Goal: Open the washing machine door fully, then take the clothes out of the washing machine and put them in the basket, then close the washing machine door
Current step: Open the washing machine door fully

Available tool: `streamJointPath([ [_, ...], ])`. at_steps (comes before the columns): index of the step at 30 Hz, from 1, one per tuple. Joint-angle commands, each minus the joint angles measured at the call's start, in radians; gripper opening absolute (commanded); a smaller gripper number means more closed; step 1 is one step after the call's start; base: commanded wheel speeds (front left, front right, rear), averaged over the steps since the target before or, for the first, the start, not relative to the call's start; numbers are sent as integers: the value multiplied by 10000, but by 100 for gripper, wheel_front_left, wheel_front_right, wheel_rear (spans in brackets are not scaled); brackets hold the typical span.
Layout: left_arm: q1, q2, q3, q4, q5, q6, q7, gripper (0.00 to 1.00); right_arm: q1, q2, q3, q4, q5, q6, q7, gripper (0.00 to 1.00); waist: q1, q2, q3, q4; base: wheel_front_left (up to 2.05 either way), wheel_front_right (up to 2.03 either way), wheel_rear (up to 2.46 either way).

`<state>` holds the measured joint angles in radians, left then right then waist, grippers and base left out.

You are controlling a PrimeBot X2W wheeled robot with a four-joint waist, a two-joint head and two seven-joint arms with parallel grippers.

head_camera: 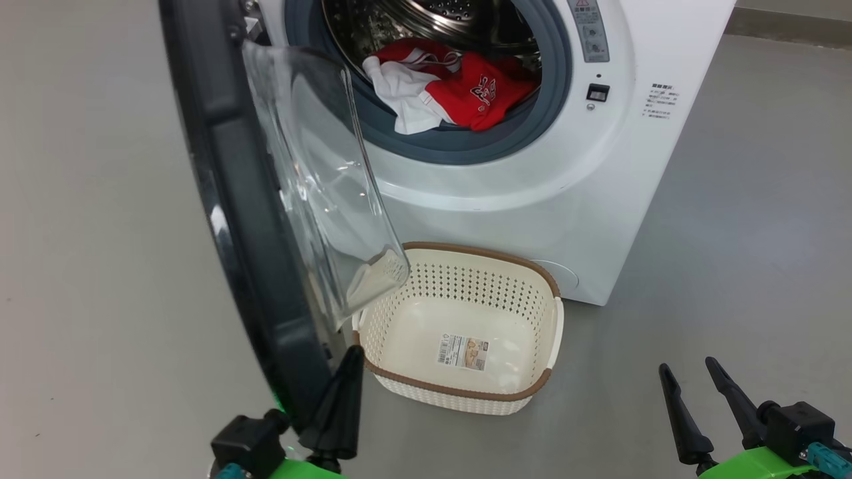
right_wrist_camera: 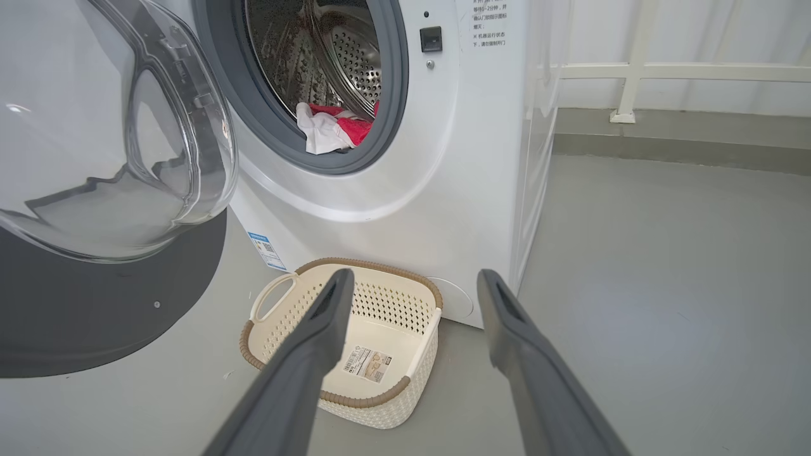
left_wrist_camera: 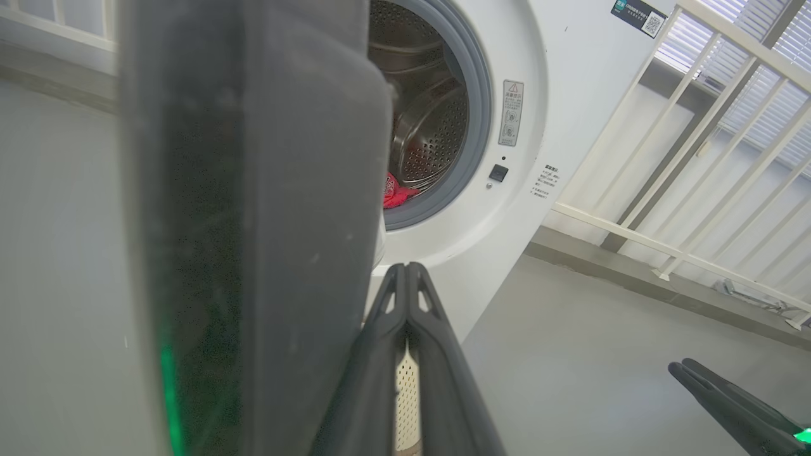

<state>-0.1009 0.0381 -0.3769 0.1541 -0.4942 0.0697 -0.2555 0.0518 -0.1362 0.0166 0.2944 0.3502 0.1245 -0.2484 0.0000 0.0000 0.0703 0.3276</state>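
The washing machine door [head_camera: 226, 199] stands swung out from the washing machine [head_camera: 599, 199], roughly square to its front. In the head view its clear glass bowl [head_camera: 313, 186] overlaps the far left corner of the basket [head_camera: 479, 251], which sits on the floor just below the opening.

The left claw [head_camera: 351, 352] has its fingers pressed together, holding nothing, right beside the door's lower edge. I cannot tell whether it touches. The right claw [head_camera: 687, 363] is spread wide and empty, well back from the machine.

The door looks rigid and fairly heavy, and it swings on a hinge, so I would push on the dark rim. The glossy glass looks slippery.

The clothes [head_camera: 459, 86] lie at the front of the drum, with a white piece draped over the grey gasket [head_camera: 426, 143]. They look soft, light and limp. A pinch on a bunched fold near the lip should lift them, though a trailing end could catch on the gasket.

The basket looks light enough to slide if bumped.

Writing:
- There is white lettering on the red cloth.
- A grey warning strip [head_camera: 589, 30] sits beside the opening.
- Small print [head_camera: 662, 100] is on the machine's front.
- There is a blue sticker [right_wrist_camera: 266, 244] low on the machine.
- A paper label [head_camera: 462, 351] lies on the basket's bottom.

All of it is too small to read.
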Motion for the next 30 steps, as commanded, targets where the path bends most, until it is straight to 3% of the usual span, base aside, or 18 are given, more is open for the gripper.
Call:
streamJointPath([
  [1,-216,121,705,-222,81,90,-63,0,-326,-138,230,-265,-64,62,-134,100,0,0,7,36,0,0,0],
  [14,509,121,2398,-852,739,312,-63,0,-310,-126,188,-306,-97,62,-134,100,0,0,81,439,0,0,0],
  [30,-9,121,5132,-470,1569,88,-63,0,-500,-213,265,-361,-94,62,-134,100,0,0,507,514,0,0,0],
])
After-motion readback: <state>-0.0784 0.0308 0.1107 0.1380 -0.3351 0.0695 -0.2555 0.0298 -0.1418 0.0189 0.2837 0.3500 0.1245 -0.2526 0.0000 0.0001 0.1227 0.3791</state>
